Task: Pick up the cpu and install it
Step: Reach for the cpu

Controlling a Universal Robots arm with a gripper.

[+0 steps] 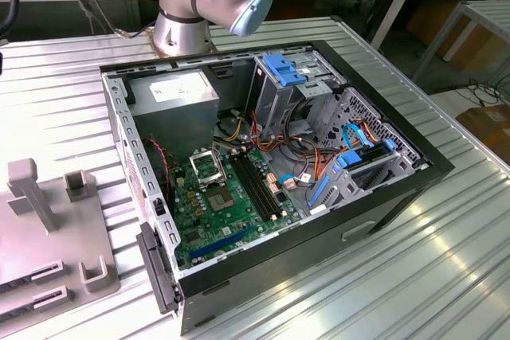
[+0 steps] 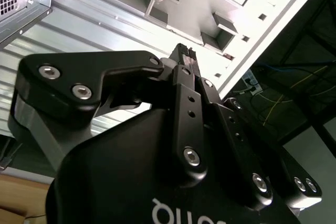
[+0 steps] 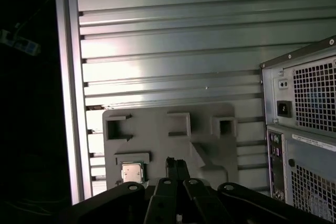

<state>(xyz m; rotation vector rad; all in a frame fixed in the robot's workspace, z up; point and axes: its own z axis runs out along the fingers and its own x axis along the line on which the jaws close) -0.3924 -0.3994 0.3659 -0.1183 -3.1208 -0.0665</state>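
Observation:
The cpu [image 3: 131, 172] is a small pale silvery square lying flat in a recess of the grey fixture plate [image 3: 205, 124] on the ribbed metal table. In the first wrist view my gripper [image 3: 176, 164] hangs well above the plate, a little to one side of the cpu and not touching it. Its black fingers [image 2: 183, 59] are pressed together with nothing between them, so it is shut. In the exterior view the black socket [image 1: 205, 166] with its metal frame sits on the green motherboard [image 1: 231, 212] inside the open computer case [image 1: 382, 197].
The arm's base [image 1: 187, 17] stands behind the case. The grey fixture [image 1: 36, 228] with upright posts lies at the exterior view's left. The case's rear panel [image 3: 304, 129] is beside the plate. Cables and blue drive brackets [image 1: 351, 157] crowd the case interior. The table edge [image 3: 68, 103] runs near the plate.

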